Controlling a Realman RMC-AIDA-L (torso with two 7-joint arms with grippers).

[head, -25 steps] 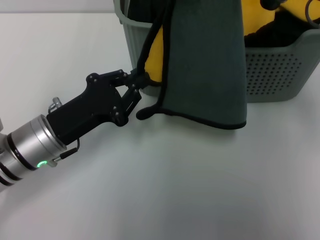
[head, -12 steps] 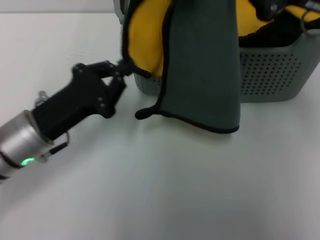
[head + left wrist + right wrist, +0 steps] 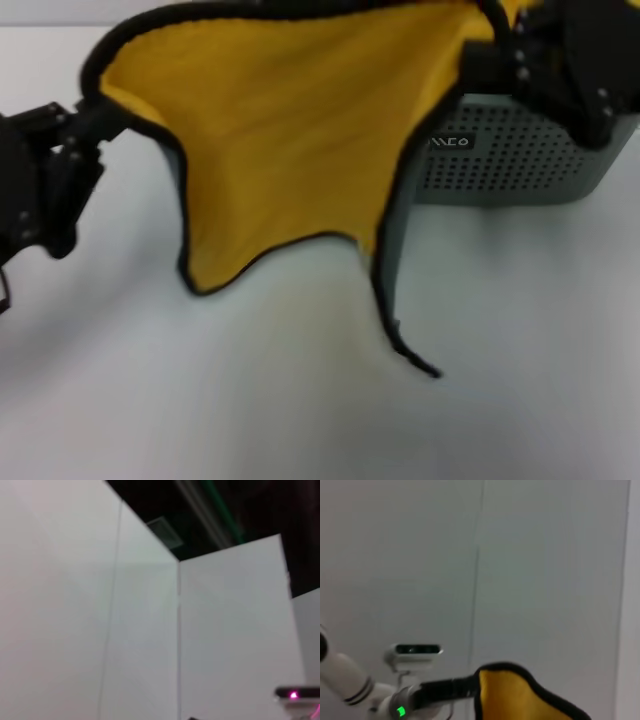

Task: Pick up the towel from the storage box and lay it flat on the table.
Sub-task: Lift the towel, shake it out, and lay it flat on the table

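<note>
The towel (image 3: 290, 130) hangs spread in the air between my two grippers, its yellow face toward the head camera and its black piping all around. A grey-green flap (image 3: 388, 250) droops at its right side, with its tip touching the table (image 3: 300, 400). My left gripper (image 3: 88, 122) is shut on the towel's left corner. My right gripper (image 3: 492, 45) is shut on the right corner, above the storage box (image 3: 510, 160). In the right wrist view a yellow corner of the towel (image 3: 520, 697) shows, with the left arm (image 3: 395, 702) behind it.
The storage box stands at the back right, its black logo plate (image 3: 450, 143) facing me. White table surface spreads in front of and to the left of it. The left wrist view shows white walls and a dark ceiling.
The left gripper has pulled the towel's corner left and upward. The towel has gone from a hanging grey-green fold to a wide spread showing its yellow face.
</note>
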